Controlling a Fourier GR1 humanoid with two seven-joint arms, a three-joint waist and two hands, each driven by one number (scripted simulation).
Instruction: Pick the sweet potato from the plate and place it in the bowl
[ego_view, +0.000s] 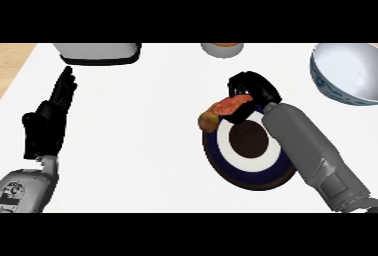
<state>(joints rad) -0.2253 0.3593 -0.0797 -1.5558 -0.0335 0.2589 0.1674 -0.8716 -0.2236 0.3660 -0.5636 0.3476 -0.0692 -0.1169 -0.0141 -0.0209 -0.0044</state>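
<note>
The right hand (249, 92) sits over the far edge of the plate (221, 167), its black fingers curled round the sweet potato (225, 107). The sweet potato shows as an orange-red lump, with a separate yellowish-brown pear to the left of the hand, right at the plate's upper left rim. Whether it is touching the plate or lifted just above it cannot be told from this steep view. The grey right forearm runs from the lower right corner up across the right side of the plate, hiding part of it.

The plate is round, with a dark rim, a white ring and a dark brown centre. The bowl (347, 72) stands well apart from it, at the upper right, white inside with a blue pattern on the outside.

The left hand (46, 125) rests open near the left edge of the counter (148, 125), fingers straight and pointing away from the robot, holding nothing.

At the far edge stand a grey appliance (96, 52) and a small cup (221, 48).
</note>
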